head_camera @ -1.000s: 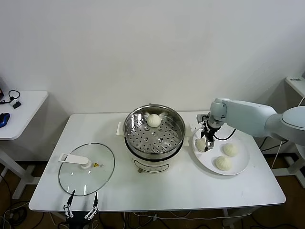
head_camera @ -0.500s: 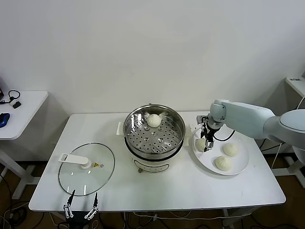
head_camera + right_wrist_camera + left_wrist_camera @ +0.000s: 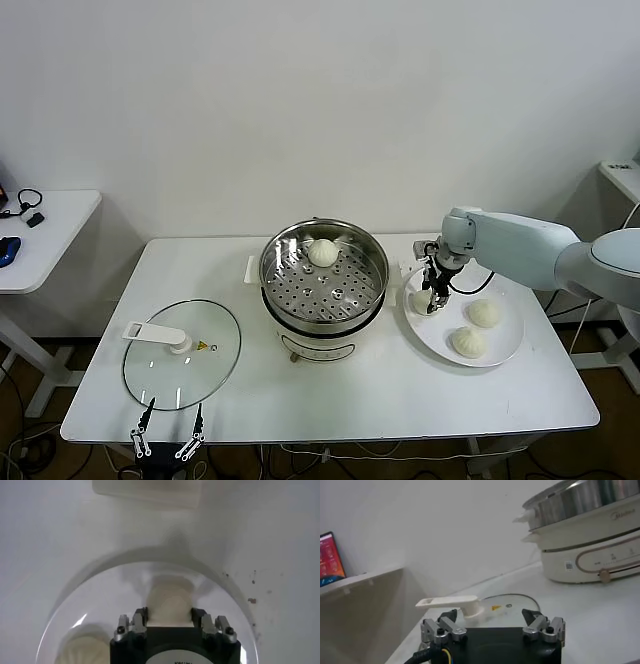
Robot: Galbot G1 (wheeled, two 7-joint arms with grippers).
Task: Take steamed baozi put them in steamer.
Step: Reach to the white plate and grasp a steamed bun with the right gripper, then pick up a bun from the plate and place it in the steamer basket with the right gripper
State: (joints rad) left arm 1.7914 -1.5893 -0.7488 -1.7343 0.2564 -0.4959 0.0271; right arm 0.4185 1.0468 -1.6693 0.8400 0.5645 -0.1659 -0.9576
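The steamer (image 3: pixel 372 290) stands mid-table on its white pot base, with one baozi (image 3: pixel 322 252) at the back of its perforated floor. My right gripper (image 3: pixel 432 298) is down on the white plate (image 3: pixel 500 348), shut on the baozi (image 3: pixel 421 300) nearest the steamer. In the right wrist view that baozi (image 3: pixel 170 600) is pressed between the fingers of the gripper (image 3: pixel 170 617). Two more baozi (image 3: pixel 484 313) (image 3: pixel 467 342) lie on the plate. My left gripper (image 3: pixel 166 445) is open and idle at the table's front edge.
The glass lid (image 3: pixel 182 353) with its white handle lies flat at the front left, just beyond the left gripper (image 3: pixel 492 617). The steamer (image 3: pixel 580 502) also shows in the left wrist view. A side table (image 3: pixel 40 235) stands at the far left.
The right gripper has barely shifted around the baozi nearest the steamer. The other baozi, the steamer and the left arm have not moved.
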